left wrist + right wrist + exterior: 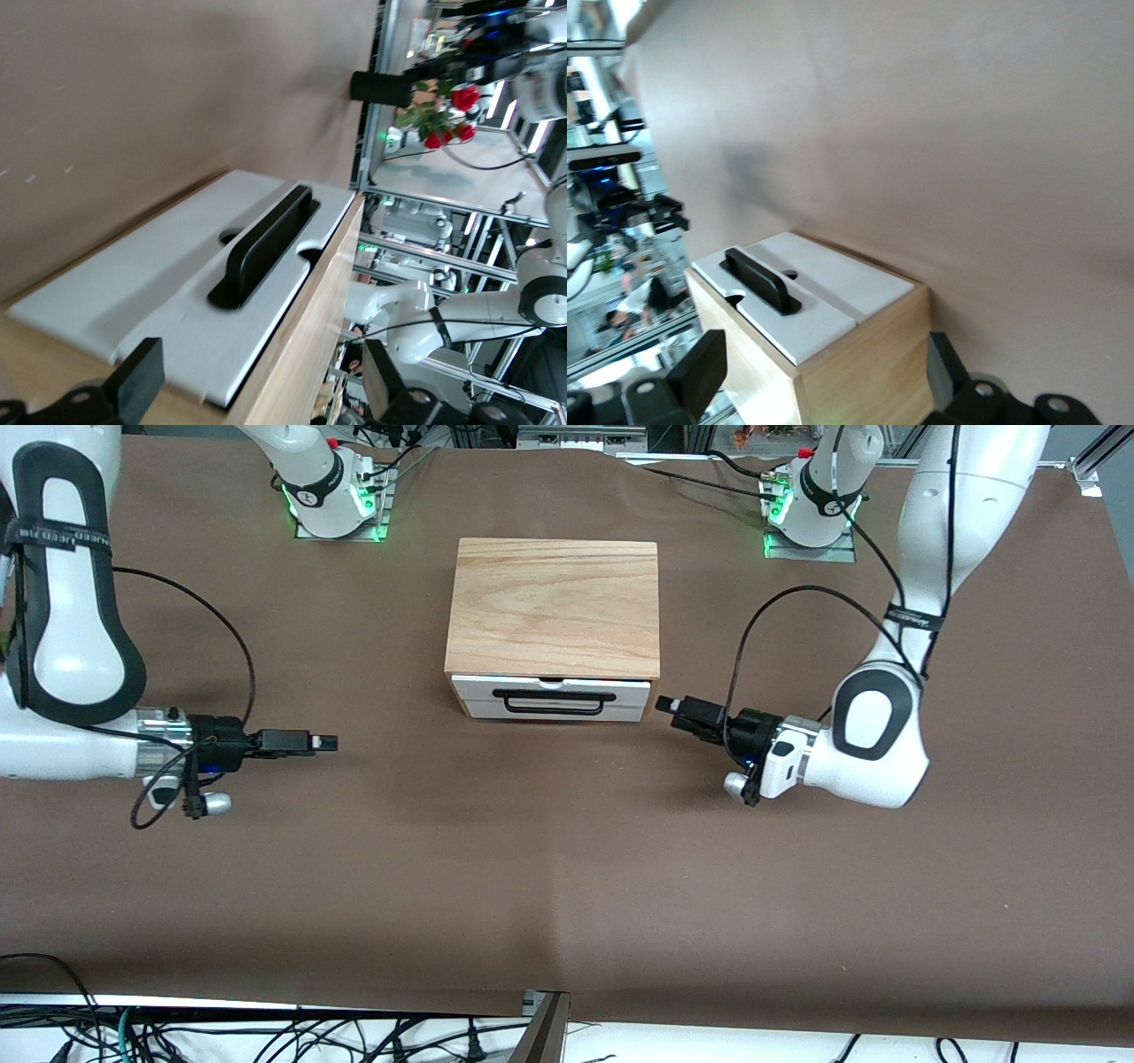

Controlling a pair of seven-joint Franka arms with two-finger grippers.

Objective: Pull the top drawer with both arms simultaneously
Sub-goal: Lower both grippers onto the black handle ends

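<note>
The light wood cabinet (554,607) stands mid-table. Its top drawer (478,685) is shut, with a white front and a black bar handle (555,712). My left gripper (669,706) is open, high over the table beside the cabinet's front corner toward the left arm's end, and touches nothing. Its wrist view shows the drawer front (168,274) and handle (266,243) close up, between its fingers (137,385). My right gripper (328,741) is open and empty, farther off toward the right arm's end. Its wrist view shows the drawer front (819,323) and handle (757,279).
A brown cloth (567,868) covers the table. The arm bases (332,505) (811,509) with green lights stand along the table edge farthest from the front camera. Cables and a metal post (545,1027) lie along the edge nearest that camera.
</note>
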